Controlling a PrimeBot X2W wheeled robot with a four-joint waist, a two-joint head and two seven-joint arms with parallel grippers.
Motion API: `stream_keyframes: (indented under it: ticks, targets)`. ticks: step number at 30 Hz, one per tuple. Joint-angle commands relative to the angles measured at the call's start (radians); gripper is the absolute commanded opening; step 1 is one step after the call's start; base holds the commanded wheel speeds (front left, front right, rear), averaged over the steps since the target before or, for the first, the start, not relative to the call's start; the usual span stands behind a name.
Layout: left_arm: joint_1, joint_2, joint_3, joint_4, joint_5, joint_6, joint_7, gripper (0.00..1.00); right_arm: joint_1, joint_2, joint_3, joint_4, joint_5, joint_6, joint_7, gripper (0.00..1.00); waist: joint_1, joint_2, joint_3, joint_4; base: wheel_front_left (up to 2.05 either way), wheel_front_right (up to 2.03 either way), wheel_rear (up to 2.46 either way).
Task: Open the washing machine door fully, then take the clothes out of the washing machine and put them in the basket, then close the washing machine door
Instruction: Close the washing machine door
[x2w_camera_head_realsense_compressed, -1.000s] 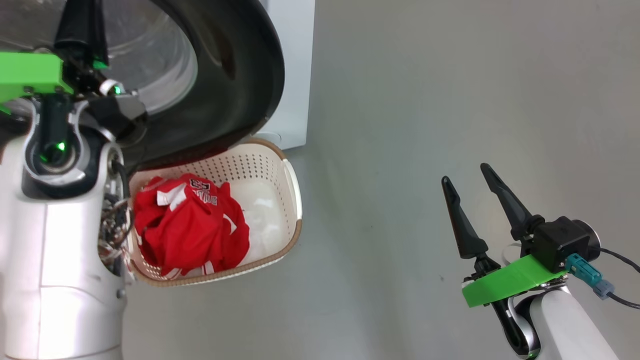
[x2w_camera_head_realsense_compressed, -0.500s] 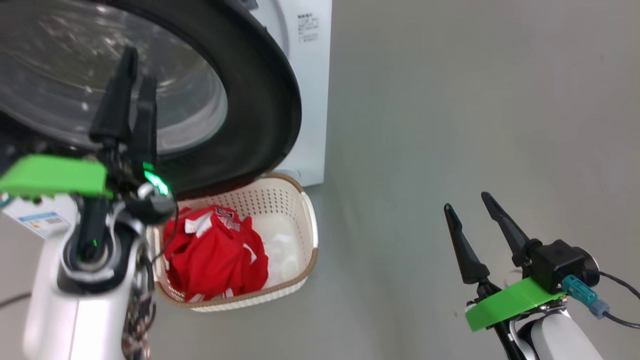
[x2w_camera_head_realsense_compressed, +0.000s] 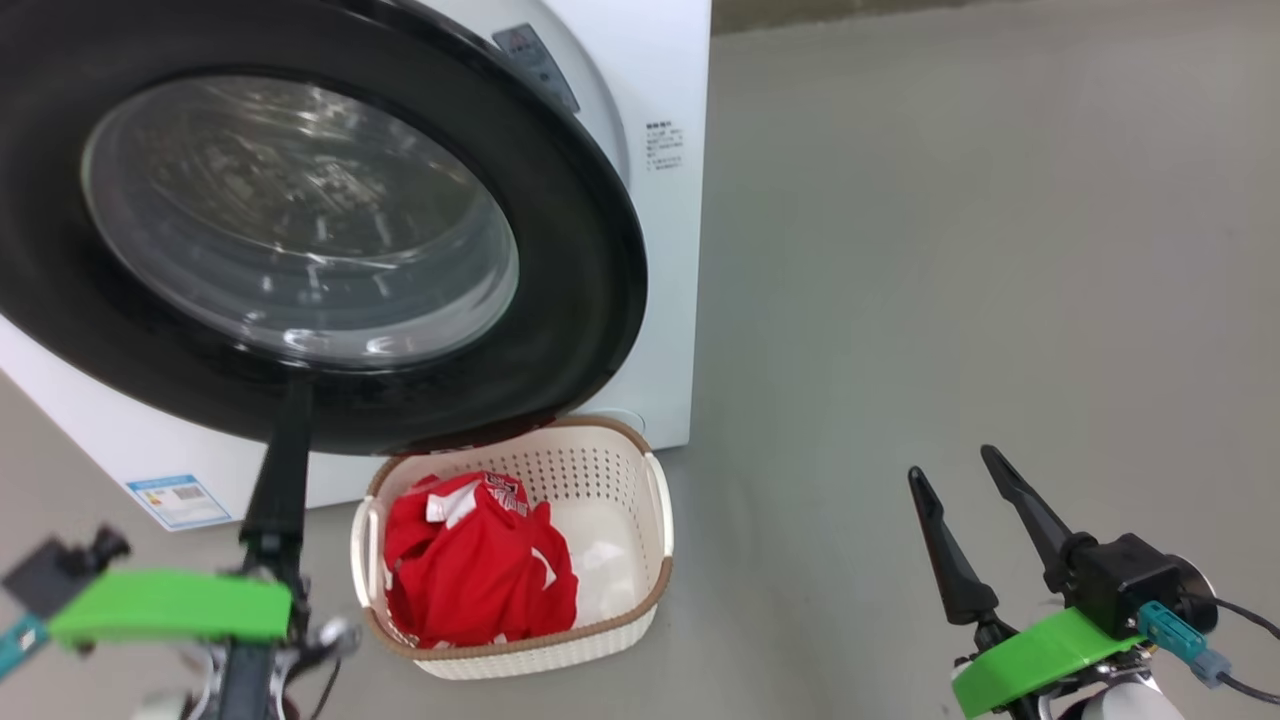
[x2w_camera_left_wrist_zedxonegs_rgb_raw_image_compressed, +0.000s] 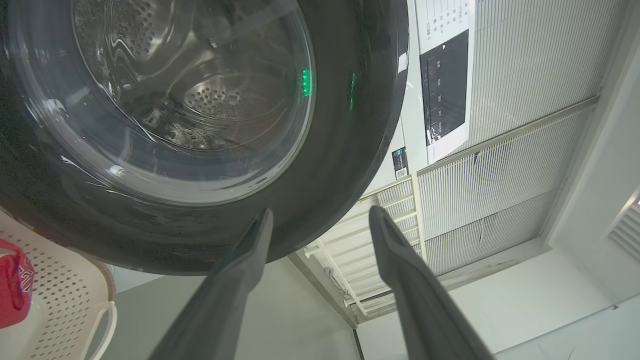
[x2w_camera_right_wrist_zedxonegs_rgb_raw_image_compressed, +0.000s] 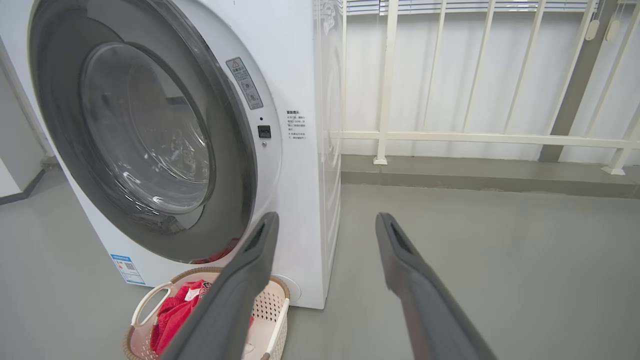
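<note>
Left claw (x2w_camera_left_wrist_zedxonegs_rgb_raw_image_compressed: 322, 212) drawn back from door (x2w_camera_head_realsense_compressed: 580, 250), spread, pointing level, right claw (x2w_camera_head_realsense_compressed: 952, 465) spread

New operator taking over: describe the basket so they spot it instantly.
Find the big white front-loading washing machine. On the grey floor below its round black-rimmed glass door sits a small cream perforated plastic basket. Its brown rim and the red clothes inside set it apart.

I see a plain grey floor (x2w_camera_head_realsense_compressed: 950, 250) under everything. The washing machine (x2w_camera_head_realsense_compressed: 672, 300) stands on it, and the basket (x2w_camera_head_realsense_compressed: 560, 655) sits on it just in front of the machine's base.
</note>
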Motion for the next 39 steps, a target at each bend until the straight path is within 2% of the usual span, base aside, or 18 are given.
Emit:
stream_keyframes:
  ticks: [1,5,14,17,21,26,33,39]
  targets:
    - [0.024,0.036,0.028,-0.024,0.038,-0.012,-0.025,1.00,-0.003,-0.012,0.012,-0.026,0.006,0.006,-0.006,1.00,0.0000,0.0000,-0.031,0.019,0.00,0.00,0.00]
    - [0.106,0.070,0.027,-0.016,0.137,-0.017,-0.092,1.00,0.002,-0.012,0.001,-0.036,0.005,0.006,-0.006,1.00,0.0000,0.0000,-0.046,0.020,0.00,0.00,0.00]
    - [0.211,0.084,0.054,-0.044,0.300,-0.015,-0.175,1.00,0.019,-0.007,-0.017,-0.049,0.002,0.006,-0.006,1.00,0.0000,0.0000,-0.075,0.025,0.00,0.00,0.00]
    - [0.241,0.104,0.066,-0.052,0.442,-0.003,-0.187,1.00,0.028,-0.005,-0.024,-0.053,0.002,0.006,-0.006,1.00,0.0000,0.0000,-0.083,0.024,0.00,0.00,0.00]
    - [0.282,0.124,0.083,-0.083,0.722,0.030,-0.190,1.00,0.047,-0.002,-0.035,-0.062,0.002,0.006,-0.006,1.00,0.0000,0.0000,-0.088,0.024,0.00,0.00,0.00]
    - [0.344,0.101,0.076,-0.088,0.960,0.040,-0.190,1.00,0.061,0.001,-0.043,-0.068,0.001,0.006,-0.006,1.00,0.0000,0.0000,-0.085,0.025,0.00,0.00,0.00]
    - [0.375,0.056,0.086,-0.017,1.054,0.020,-0.190,1.00,0.065,0.002,-0.053,-0.070,0.000,0.006,-0.006,1.00,0.0000,0.0000,-0.087,0.031,0.00,0.00,0.00]
    - [0.361,0.027,0.116,0.024,1.084,-0.006,-0.190,1.00,0.064,0.002,-0.057,-0.073,-0.004,0.006,-0.006,1.00,0.0000,0.0000,-0.085,0.038,0.00,0.00,0.00]
